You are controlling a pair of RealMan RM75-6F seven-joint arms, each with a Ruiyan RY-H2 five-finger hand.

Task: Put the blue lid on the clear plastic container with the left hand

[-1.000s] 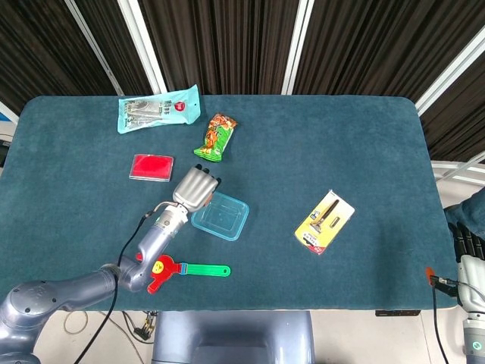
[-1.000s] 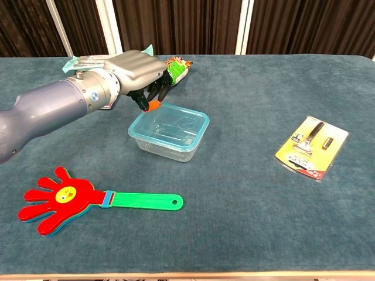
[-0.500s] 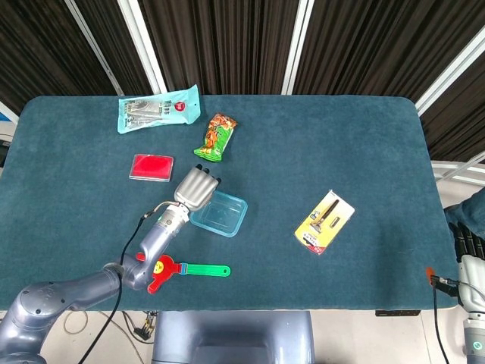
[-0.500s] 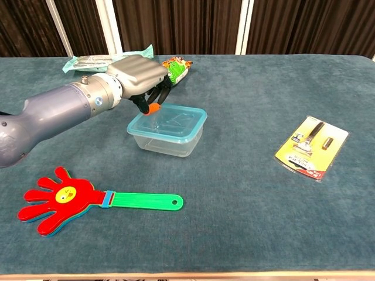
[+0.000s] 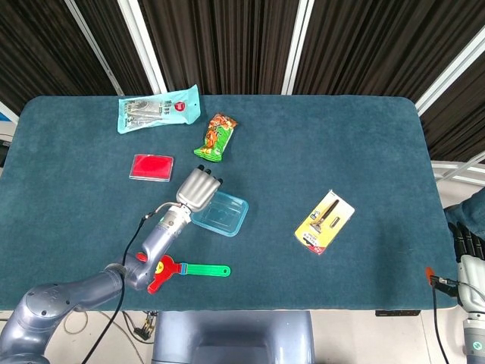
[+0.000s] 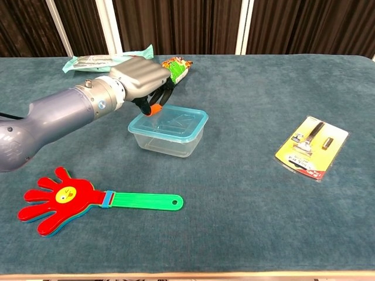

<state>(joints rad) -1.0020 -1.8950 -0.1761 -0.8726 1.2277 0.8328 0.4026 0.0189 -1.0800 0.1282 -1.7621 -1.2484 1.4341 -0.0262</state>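
Since a second ago your left hand (image 6: 140,79) has crept slightly down along the container's far-left edge, and the clear plastic container (image 6: 169,131) has turned a little under it. Fingers (image 6: 153,100) are curled downward at the far-left corner of the blue lid (image 6: 171,120); whether they're pressing it, pinching the rim or just over it, can't tell from either view. Nothing is lifted.

Key relation: the lid lies just right of and nearer the camera than your fingertips, flat on top of the container, long axis running left-right with a slight skew in the chest view. It looks seated or close to it; my guess is a corner still needs pressing down.

Container appears empty: clear walls, nothing visible inside.

Left hand is far nearer; right hand (image 5: 471,254) is parked off the table's right edge, fingers open.

Around: hand clapper (image 6: 76,199) near the front, snack bag (image 5: 216,136) behind the hand, razor pack (image 6: 311,146) well to the right.
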